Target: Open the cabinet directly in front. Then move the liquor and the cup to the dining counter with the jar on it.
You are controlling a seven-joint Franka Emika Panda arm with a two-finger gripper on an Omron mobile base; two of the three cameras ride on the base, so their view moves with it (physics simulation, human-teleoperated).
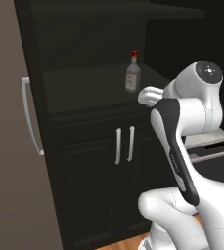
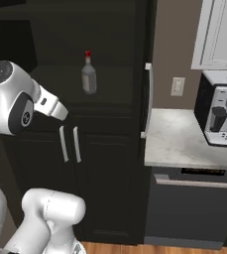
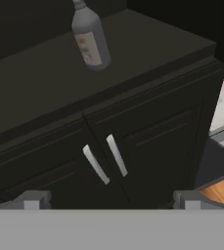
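Note:
The tall near-black cabinet [image 1: 91, 90] stands open. Its left door is swung out with its long pale handle [image 1: 30, 117], and the right door is edge-on [image 2: 147, 99]. The liquor [image 1: 132, 72] [image 2: 88, 74] [image 3: 90, 41], a clear greyish bottle with a red cap, stands upright on the dark shelf. My gripper [image 3: 111, 200] hangs open in front of the shelf edge, short of the bottle, with nothing between its fingertips [image 3: 33, 199]. The cup, the dining counter and the jar are out of view.
Below the shelf are two shut lower doors with short paired handles [image 1: 124, 145] [image 2: 70, 144] [image 3: 106, 158]. To the right a marble counter [image 2: 184, 144] carries a coffee machine [image 2: 219, 114], with a dark appliance front [image 2: 194, 198] under it. Wood floor [image 3: 223, 193] lies below.

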